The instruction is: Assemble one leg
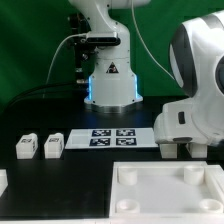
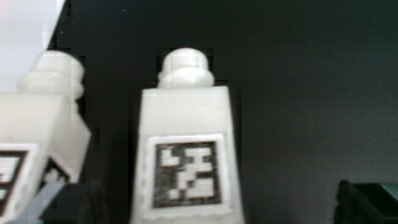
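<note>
Jaws wide, seemingly empty, astride one tagged leg, a second leg just beside.

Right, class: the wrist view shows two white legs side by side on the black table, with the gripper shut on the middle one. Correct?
Not quite. The gripper is open, not shut: the wrist view shows its fingertips wide apart, either side of the middle leg, without touching it. The rest holds: a second leg sits beside it on the black table.
</note>
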You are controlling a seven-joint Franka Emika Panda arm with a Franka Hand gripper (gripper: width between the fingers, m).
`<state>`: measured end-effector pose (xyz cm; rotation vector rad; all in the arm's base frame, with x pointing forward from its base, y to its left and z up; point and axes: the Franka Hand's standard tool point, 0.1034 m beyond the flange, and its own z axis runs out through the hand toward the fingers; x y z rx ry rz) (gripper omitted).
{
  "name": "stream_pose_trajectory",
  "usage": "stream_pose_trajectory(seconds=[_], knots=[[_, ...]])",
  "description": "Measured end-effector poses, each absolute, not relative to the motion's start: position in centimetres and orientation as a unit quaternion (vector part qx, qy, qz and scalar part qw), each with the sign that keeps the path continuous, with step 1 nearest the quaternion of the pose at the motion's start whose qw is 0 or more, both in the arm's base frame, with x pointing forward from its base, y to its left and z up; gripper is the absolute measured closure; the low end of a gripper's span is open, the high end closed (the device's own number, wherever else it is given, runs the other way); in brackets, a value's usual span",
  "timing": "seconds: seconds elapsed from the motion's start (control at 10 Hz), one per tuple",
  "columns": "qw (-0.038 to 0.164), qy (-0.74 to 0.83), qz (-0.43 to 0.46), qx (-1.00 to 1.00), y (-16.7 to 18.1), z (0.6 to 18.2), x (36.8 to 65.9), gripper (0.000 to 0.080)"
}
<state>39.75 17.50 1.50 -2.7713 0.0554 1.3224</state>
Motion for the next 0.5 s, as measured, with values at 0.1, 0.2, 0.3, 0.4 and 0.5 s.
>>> stream_pose_trajectory(seconds=[0.1,0.2,0.3,0.4,0.5], knots=[[0.035,0.017,0.430,-0.902,17.56,1.50,39.74,0.0150],[0.037,0.015,0.430,-0.902,17.40,1.37,39.72,0.0150],[0.039,0.013,0.426,-0.904,17.24,1.15,39.77,0.0150],[0.039,0.013,0.426,-0.904,17.30,1.16,39.77,0.0150],[0.039,0.013,0.426,-0.904,17.30,1.16,39.77,0.0150]])
